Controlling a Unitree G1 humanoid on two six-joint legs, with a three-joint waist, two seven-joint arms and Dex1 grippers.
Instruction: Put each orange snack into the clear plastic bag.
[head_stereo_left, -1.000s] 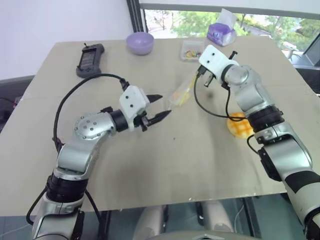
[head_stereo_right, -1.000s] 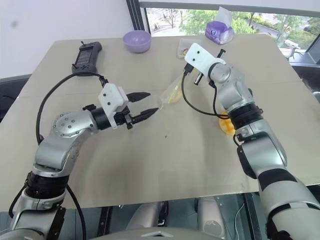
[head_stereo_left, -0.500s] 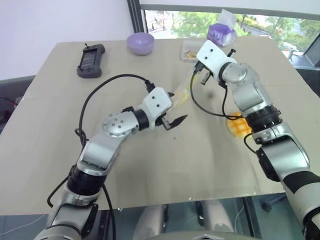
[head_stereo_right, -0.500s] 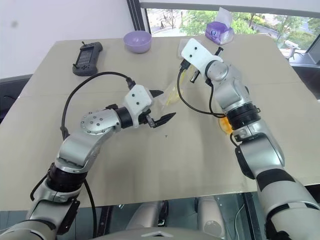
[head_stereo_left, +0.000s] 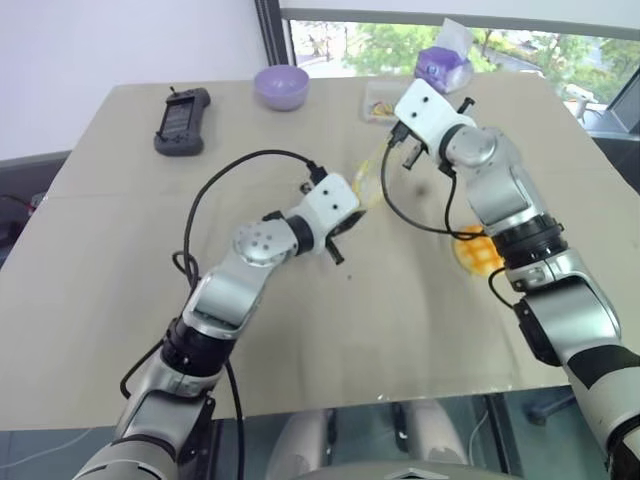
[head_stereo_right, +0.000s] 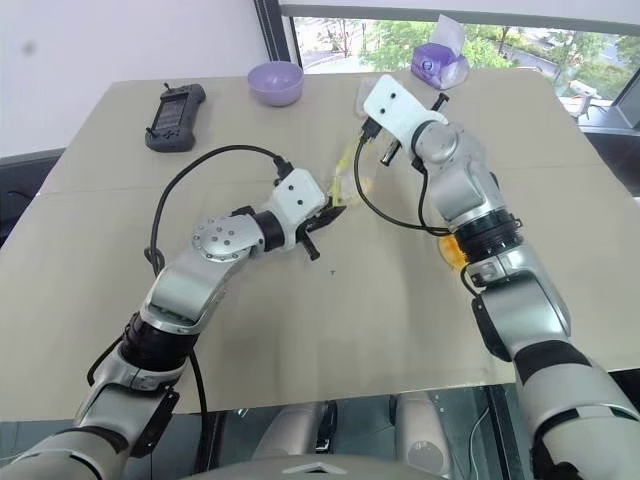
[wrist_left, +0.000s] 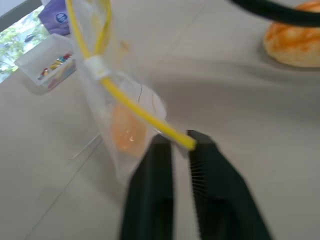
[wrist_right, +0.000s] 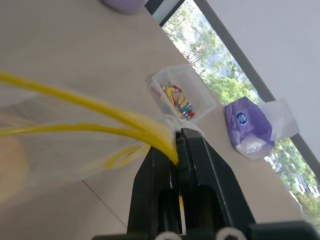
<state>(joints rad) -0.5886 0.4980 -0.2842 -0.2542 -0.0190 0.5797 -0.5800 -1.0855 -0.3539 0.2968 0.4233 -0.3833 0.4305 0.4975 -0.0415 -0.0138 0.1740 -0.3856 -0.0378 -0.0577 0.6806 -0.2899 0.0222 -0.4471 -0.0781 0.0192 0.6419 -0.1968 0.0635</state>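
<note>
Two end effectors share one clear plastic bag (wrist_left: 112, 107) above a beige desk (head_stereo_left: 120, 250), each pinching a different end of its yellow seal strip (wrist_left: 132, 110). The right end effector (wrist_right: 178, 145), fingers pressed together on the strip's far end, holds the bag up off the surface. The left end effector (wrist_left: 181, 146) has its two black fingers drawn together at the strip's near end, with the yellow edge caught at their tips; the grip looks slight, right at the corner. Held from both ends this way, the bag hangs between the arms with its mouth uppermost, which appears meant to let the seal be spread apart for loading.

One of the orange snacks, the small plain bun (wrist_left: 127, 132), already sits inside the bag, showing as a soft orange blur through the plastic low in the pouch. The larger bun with the criss-cross top (head_stereo_left: 478, 252) lies on the desk beside the right forearm, well apart from the bag and untouched, so the job reads as half done.

Toward the desk's far edge, clear of the work, stand a small clear box of colourful bits (head_stereo_left: 380, 100), a purple bowl (head_stereo_left: 280, 85), a purple tissue pack (head_stereo_left: 442, 66) and a dark handheld controller (head_stereo_left: 180, 120). With both arms occupied by the bag, one would likely have to let go to fetch the remaining bun, and the thin hold on the strip could slip.
</note>
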